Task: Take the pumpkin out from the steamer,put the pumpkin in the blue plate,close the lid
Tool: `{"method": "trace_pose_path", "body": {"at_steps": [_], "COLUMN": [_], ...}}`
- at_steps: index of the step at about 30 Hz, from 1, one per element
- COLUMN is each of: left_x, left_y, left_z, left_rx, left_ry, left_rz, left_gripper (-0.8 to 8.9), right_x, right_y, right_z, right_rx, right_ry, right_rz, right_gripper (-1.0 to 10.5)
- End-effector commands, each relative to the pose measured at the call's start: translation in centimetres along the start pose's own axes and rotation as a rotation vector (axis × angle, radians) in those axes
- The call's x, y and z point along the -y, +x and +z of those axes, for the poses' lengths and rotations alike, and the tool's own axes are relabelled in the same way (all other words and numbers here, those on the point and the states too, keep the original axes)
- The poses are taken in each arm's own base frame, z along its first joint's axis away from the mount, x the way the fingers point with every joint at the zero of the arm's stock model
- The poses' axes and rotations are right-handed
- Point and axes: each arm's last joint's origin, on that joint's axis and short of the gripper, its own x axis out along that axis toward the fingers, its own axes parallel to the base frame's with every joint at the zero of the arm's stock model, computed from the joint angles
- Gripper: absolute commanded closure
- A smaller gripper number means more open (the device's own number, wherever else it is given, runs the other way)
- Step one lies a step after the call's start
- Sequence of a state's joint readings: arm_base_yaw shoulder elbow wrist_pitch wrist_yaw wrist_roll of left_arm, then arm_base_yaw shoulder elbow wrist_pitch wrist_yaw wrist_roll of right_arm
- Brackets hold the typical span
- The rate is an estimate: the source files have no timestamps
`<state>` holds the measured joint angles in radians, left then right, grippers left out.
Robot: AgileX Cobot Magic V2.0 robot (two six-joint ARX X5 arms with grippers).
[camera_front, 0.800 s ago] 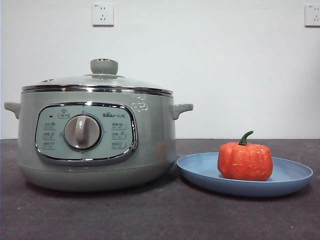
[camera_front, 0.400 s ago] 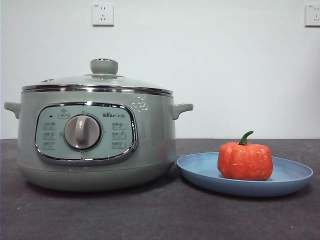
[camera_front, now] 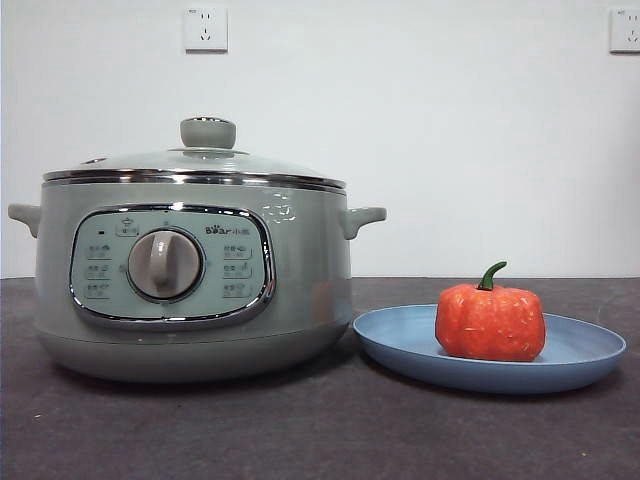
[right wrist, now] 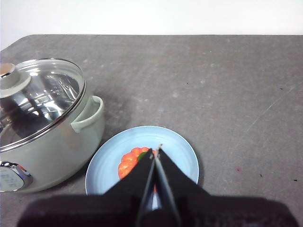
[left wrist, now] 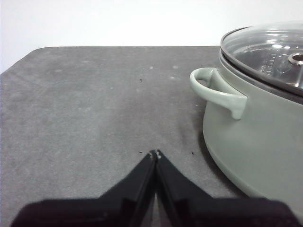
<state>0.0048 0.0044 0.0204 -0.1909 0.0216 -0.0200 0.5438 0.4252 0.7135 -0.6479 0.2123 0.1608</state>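
Front view on my end, going left to right: the steamer (camera_front: pixel 190 275) sits on the dark table (camera_front: pixel 320 430) with the lid (camera_front: pixel 195 165) seated flat on its rim, green knob on top. Just beside it on the right is the blue plate (camera_front: pixel 490 355), rim close to the pot's base but I can't tell if they actually touch. The pumpkin (camera_front: pixel 490 322) is standing upright in the plate, stem up, about at the plate's middle. Two wall sockets (camera_front: pixel 205 29) up on the white wall behind.

Neither arm shows in that view. From the left wrist cam, the left gripper (left wrist: pixel 155 153) has its jaws pinched together with nothing in them, hanging over bare table next to the steamer's side handle (left wrist: pixel 218 92). Right wrist cam: the right gripper (right wrist: pixel 155 150) is also closed tip to tip and empty, up above the plate and pumpkin, well clear of both
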Motion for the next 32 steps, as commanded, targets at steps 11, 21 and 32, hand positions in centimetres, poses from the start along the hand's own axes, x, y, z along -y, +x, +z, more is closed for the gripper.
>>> {"method": "trace_pose_path", "body": {"at_steps": [11,21,32], "left_x": [0.0,0.0,0.0], "left_y": [0.1,0.1,0.1], "left_z": [-0.4,-0.4,-0.4], "left_rx": [-0.018,-0.018,-0.018], "left_ry": [-0.011,-0.011,-0.011], "left_rz": [-0.002,-0.002,-0.002], "left_gripper": [8.16,8.16,8.16], "right_x": [0.0,1.1,3.7], "right_y": [0.1,0.9,4.8], "right_z": [-0.1,-2.3,-11.4], "right_rx": [-0.002,0.039,0.145], "right_ry": [0.005,-0.158,-0.064], "right_rz": [-0.001,-0.12,-0.162], "right_gripper": [9.6,9.6,9.6]}}
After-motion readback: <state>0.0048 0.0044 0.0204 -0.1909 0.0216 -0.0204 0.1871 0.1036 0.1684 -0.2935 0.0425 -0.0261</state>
